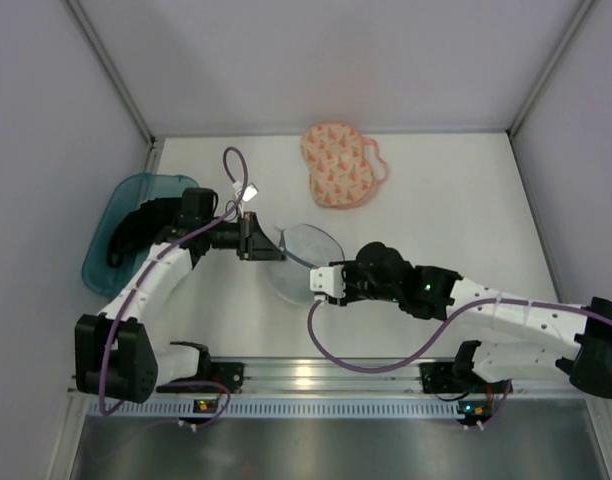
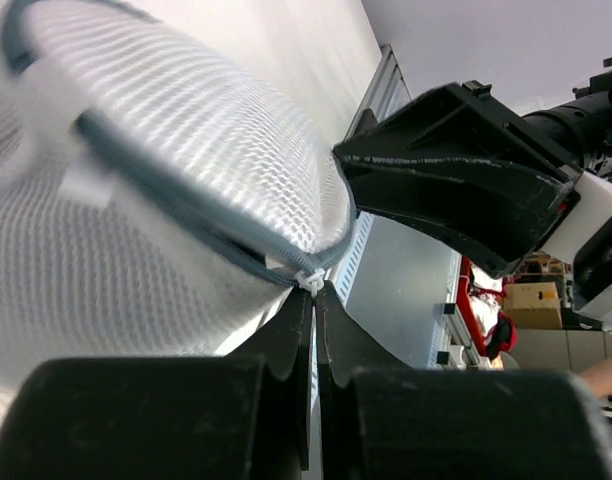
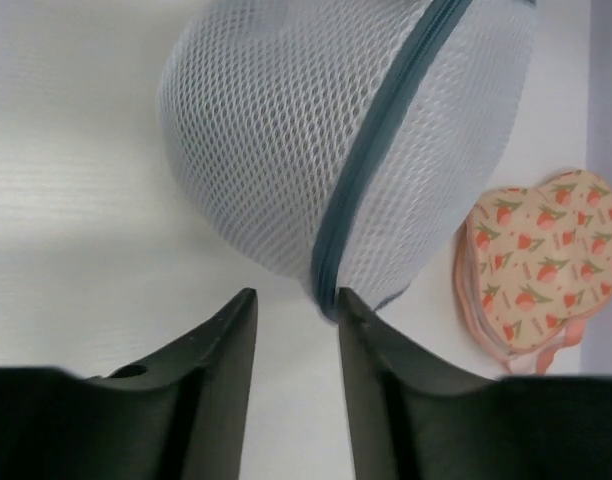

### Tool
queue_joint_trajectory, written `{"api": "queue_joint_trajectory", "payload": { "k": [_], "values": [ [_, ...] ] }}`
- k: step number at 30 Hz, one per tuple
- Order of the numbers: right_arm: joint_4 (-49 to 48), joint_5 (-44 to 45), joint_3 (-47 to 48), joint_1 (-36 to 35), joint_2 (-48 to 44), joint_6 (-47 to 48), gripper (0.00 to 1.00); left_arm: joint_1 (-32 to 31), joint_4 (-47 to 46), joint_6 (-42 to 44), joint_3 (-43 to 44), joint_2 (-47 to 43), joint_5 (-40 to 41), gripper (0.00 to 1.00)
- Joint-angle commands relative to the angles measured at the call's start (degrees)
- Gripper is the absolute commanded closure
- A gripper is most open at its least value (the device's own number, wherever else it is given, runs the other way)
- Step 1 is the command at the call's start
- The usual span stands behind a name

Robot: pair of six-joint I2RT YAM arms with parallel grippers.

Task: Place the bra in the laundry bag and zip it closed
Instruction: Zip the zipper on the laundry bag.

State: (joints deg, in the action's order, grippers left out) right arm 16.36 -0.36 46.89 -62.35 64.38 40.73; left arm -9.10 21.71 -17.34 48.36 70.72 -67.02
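The laundry bag (image 1: 308, 262) is a white mesh dome with a grey-blue zip, held up above mid-table; it also shows in the left wrist view (image 2: 176, 170) and the right wrist view (image 3: 316, 130). My left gripper (image 1: 276, 245) (image 2: 314, 300) is at the bag's left edge, shut on the white zip pull (image 2: 309, 279). My right gripper (image 1: 316, 284) (image 3: 294, 300) is open at the bag's right edge, and one fingertip (image 3: 348, 300) touches the zip seam. A black bra (image 1: 136, 228) lies in the teal bin (image 1: 98, 255) at the left. I cannot see what is inside the bag.
A cream-peach two-lobed patterned piece with pink edging (image 1: 338, 165) (image 3: 546, 265) lies near the back wall. White walls close the back and both sides. A metal rail (image 1: 316, 375) runs along the near edge. The right gripper's black body (image 2: 456, 190) is close in front of the left wrist camera.
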Motion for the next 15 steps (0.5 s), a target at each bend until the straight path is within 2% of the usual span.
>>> {"api": "queue_joint_trajectory", "payload": {
  "k": [1, 2, 4, 10, 15],
  "values": [
    [3.9, 2.6, 0.6, 0.8, 0.4, -0.1, 0.58, 0.7, -1.9, 2.0, 3.2, -1.5, -1.4, 1.00],
    [3.9, 2.4, 2.7, 0.9, 0.7, -0.7, 0.46, 0.5, -1.9, 2.0, 3.1, -1.6, -1.1, 1.00],
    [3.9, 1.7, 4.9, 1.2, 1.7, -2.4, 0.39, -1.2, -1.9, 2.4, 2.8, -2.3, -0.3, 1.00],
    [6.5, -2.2, 16.6, 1.1, 7.8, -9.4, 0.37, -10.2, -1.9, 2.4, 1.7, -3.8, 6.6, 1.00],
    [6.8, -4.8, 20.6, 1.2, 10.1, -8.9, 0.35, -12.5, -1.9, 1.9, 2.7, -2.9, 7.3, 1.00]
  ]
}}
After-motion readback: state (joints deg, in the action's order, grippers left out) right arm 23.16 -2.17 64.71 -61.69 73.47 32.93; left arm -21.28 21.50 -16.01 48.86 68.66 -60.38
